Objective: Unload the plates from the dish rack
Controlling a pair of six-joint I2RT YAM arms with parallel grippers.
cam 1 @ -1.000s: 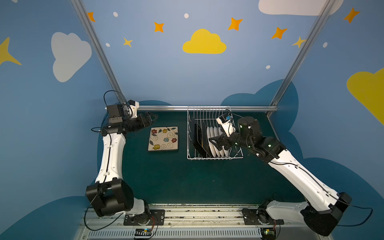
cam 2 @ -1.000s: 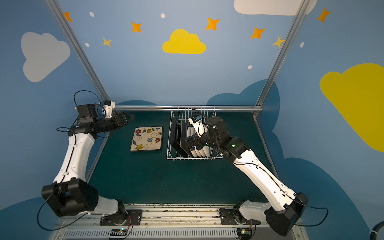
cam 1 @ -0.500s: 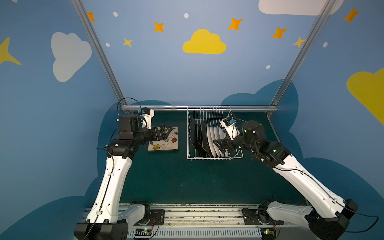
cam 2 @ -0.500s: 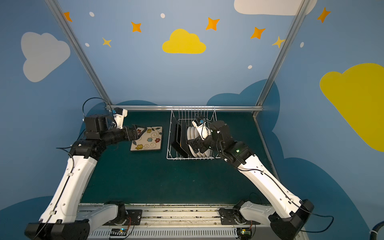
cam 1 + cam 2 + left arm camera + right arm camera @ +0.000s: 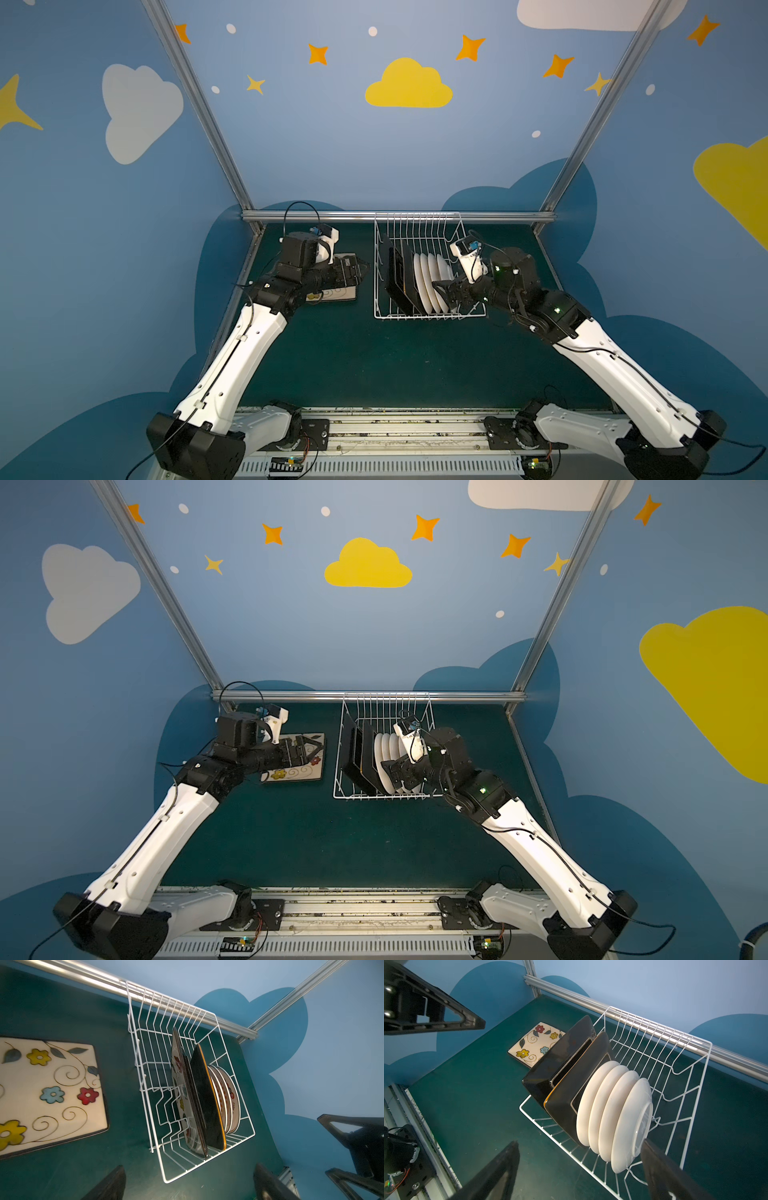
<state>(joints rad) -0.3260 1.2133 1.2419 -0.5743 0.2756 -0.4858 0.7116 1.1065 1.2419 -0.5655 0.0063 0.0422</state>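
Right gripper (image 5: 442, 296) is standing wide open and holding nothing. It is reaching into the right side of the white wire dish rack (image 5: 430, 318), just beside the rightmost of four round white plates (image 5: 612, 1109) standing on edge there. Left of them in the rack, two black-backed rounded-square plates (image 5: 560, 1068) are leaning upright.

Left gripper (image 5: 318, 750) is likewise spread wide and empty. It is hovering over a cream flowered rounded-square plate (image 5: 293, 773), which is lying face up on the dark green table (image 5: 374, 361), left of the rack and apart from it.

Assessment: one plate is out and six are waiting in the rack. The right arm is lining up on the end white plate. The next move is calling for a finger on each face of its rim, then a straight lift clear of the tines.
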